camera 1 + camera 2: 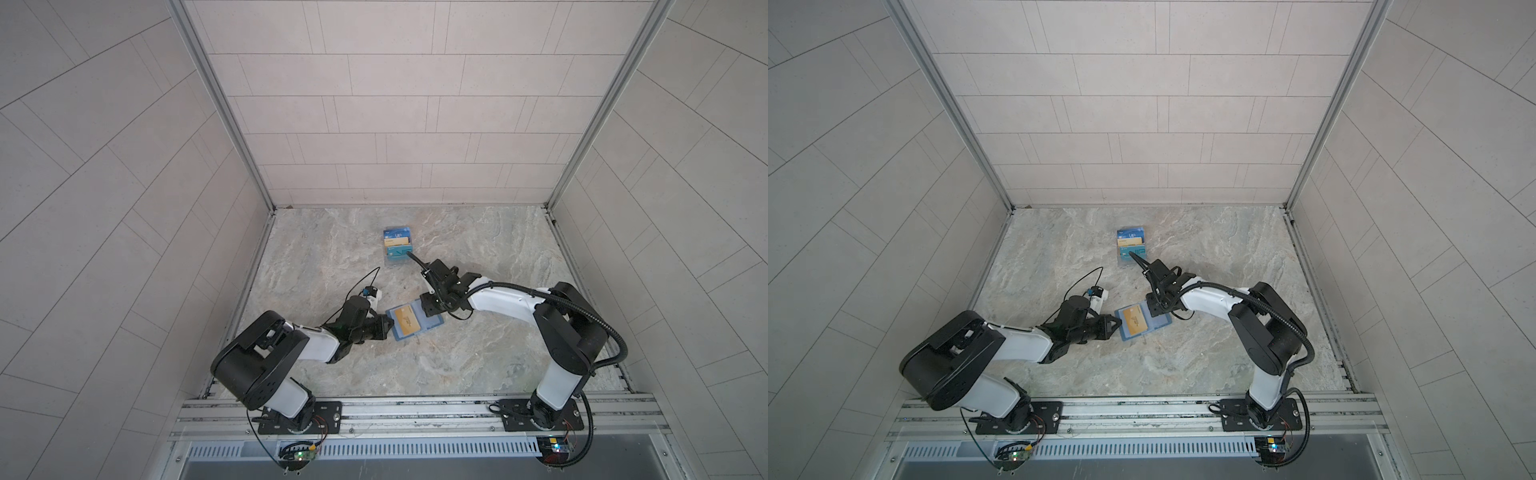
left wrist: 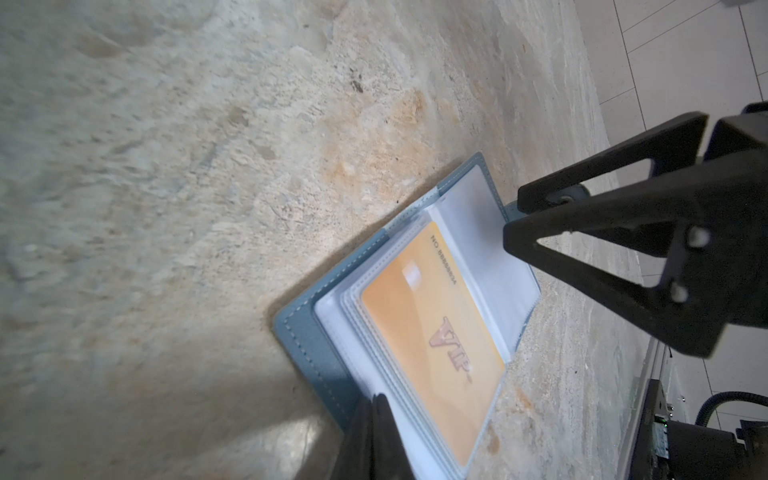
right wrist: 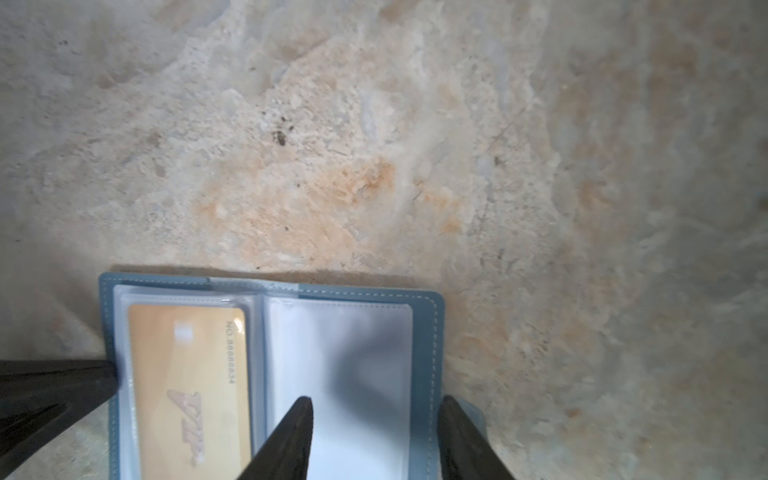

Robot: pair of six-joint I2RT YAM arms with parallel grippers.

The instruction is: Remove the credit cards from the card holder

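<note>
Okay, I have left gripper [image 1: 388,323] clamped on the open card holder's [image 3: 353,332] left edge, right gripper [image 3: 376,401] part-open over its right page.

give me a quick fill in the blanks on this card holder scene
1. The card holder lies ___ on the table.
2. The gold card in it reads ___.
3. The left gripper at its edge is ___.
4. The sleeve below the open right gripper is ___.
Missing words: open; VIP; shut; empty.
</note>
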